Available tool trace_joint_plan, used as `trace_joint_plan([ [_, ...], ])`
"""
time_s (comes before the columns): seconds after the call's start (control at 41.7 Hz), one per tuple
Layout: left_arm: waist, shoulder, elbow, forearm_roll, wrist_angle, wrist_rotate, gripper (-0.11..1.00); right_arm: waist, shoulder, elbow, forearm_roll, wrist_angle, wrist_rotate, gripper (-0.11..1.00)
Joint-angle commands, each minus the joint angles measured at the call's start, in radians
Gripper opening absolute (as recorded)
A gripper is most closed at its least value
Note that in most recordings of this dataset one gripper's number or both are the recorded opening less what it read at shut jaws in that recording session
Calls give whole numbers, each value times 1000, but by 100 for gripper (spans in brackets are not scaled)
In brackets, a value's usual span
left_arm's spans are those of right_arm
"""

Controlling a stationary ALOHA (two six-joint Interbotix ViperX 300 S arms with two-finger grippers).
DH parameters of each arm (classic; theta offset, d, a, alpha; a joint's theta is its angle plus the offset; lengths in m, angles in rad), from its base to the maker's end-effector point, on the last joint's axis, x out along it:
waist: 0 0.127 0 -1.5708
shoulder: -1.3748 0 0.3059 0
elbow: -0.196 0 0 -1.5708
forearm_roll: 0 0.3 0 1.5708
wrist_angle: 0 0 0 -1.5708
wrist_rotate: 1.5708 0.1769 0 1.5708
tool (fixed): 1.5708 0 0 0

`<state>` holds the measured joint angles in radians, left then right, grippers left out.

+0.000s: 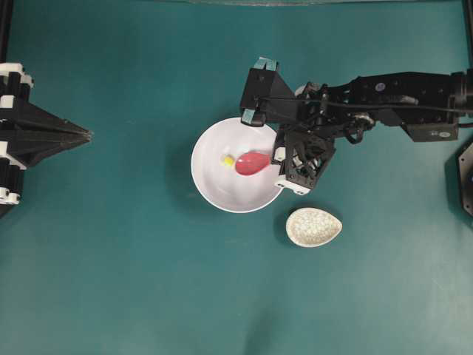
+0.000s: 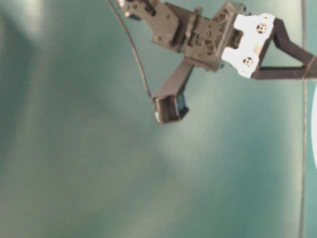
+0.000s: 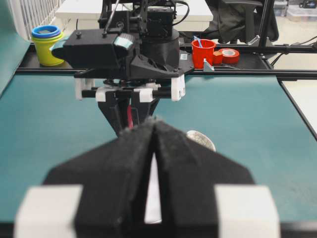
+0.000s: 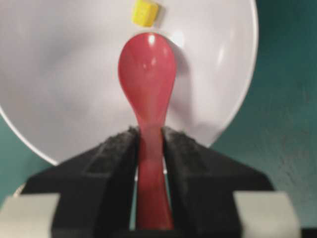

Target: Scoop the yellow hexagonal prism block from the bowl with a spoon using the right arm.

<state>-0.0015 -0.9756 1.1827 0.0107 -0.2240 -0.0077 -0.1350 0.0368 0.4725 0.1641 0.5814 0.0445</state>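
Note:
The white bowl (image 1: 205, 185) sits mid-table. Inside it lies the yellow hexagonal prism block (image 1: 228, 159), just left of the head of the pinkish-red spoon (image 1: 253, 163). My right gripper (image 1: 276, 157) hangs over the bowl's right rim, shut on the spoon's handle. In the right wrist view the spoon (image 4: 147, 69) points into the bowl (image 4: 64, 89), its tip a short gap from the block (image 4: 145, 12), and the gripper (image 4: 149, 133) clamps the handle on both sides. My left gripper (image 1: 87, 134) rests at the far left with its fingers (image 3: 133, 144) pressed together on nothing.
A small speckled beige dish (image 1: 313, 226) lies just below and right of the bowl, near the right gripper. Bare teal table surrounds the bowl on the left and front. Beyond the table's far edge stand a red cup (image 3: 203, 52) and stacked coloured cups (image 3: 46, 44).

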Motion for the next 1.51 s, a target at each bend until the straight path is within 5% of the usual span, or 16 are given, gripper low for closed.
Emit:
trace_joint_plan([
  [0.0, -2, 5, -23, 2, -5, 0, 0, 2, -9, -21, 0, -23, 0, 24],
  [1.056, -2, 3, -23, 2, -5, 0, 0, 9, 12, -32, 63, -173, 3, 23],
  [1.488, -2, 3, -23, 0, -5, 0, 0, 9, -83, -49, 63, -167, 2, 23],
])
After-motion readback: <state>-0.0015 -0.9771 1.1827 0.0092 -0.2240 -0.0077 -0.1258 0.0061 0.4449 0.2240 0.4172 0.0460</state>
